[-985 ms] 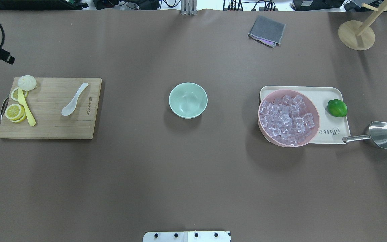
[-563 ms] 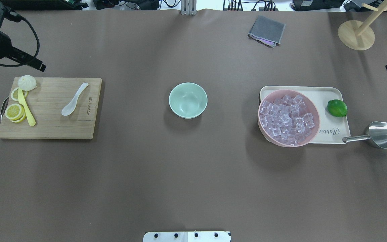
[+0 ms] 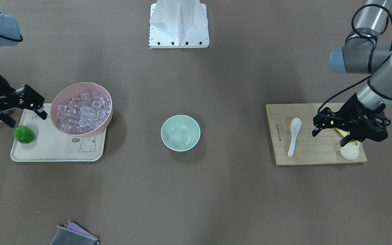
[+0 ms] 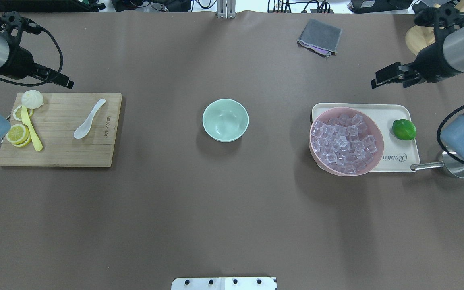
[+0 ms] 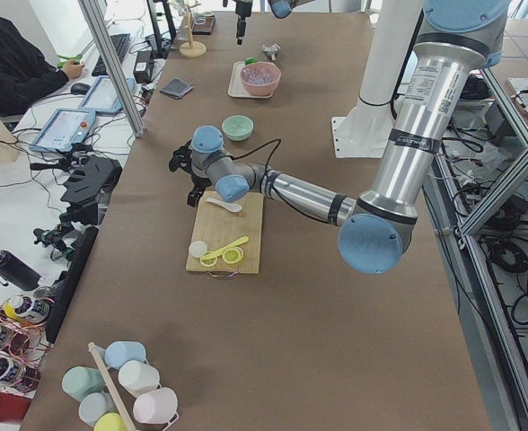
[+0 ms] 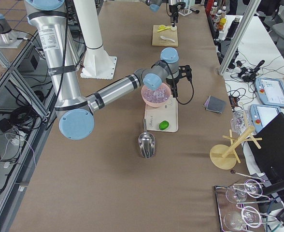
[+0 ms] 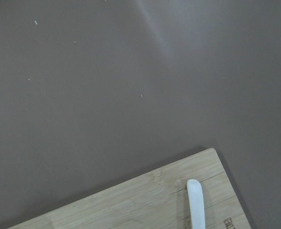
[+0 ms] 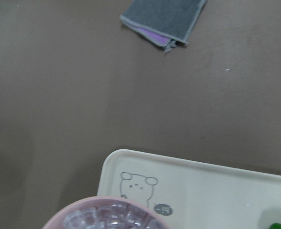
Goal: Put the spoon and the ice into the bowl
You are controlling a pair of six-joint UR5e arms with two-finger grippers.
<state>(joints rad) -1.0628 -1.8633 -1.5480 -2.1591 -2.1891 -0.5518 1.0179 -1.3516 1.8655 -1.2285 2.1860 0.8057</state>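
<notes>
The white spoon [image 4: 89,119] lies on the wooden cutting board [image 4: 63,149], and its handle tip shows in the left wrist view [image 7: 196,202]. The mint-green bowl [image 4: 225,120] stands empty at the table's middle. Many clear ice cubes [image 4: 344,143] fill the pink bowl [image 4: 380,141] on the cream tray [image 4: 401,110]. My left gripper [image 4: 65,81] hovers open beyond the board's far edge [image 3: 316,124], left of the spoon. My right gripper [image 4: 381,79] hovers open beyond the tray's far edge [image 3: 28,120], holding nothing.
Lemon slices [image 4: 17,133], a yellow utensil [image 4: 30,129] and a white bun [image 4: 32,98] sit on the board's left. A lime [image 4: 404,129] lies on the tray and a metal scoop [image 4: 455,165] beside it. A grey cloth [image 4: 320,37] and a wooden stand [image 4: 425,40] are far back.
Both arms have come into the overhead view: the left gripper moved right towards the board's far edge, the right gripper moved left towards the tray's far edge. The objects have not moved.
</notes>
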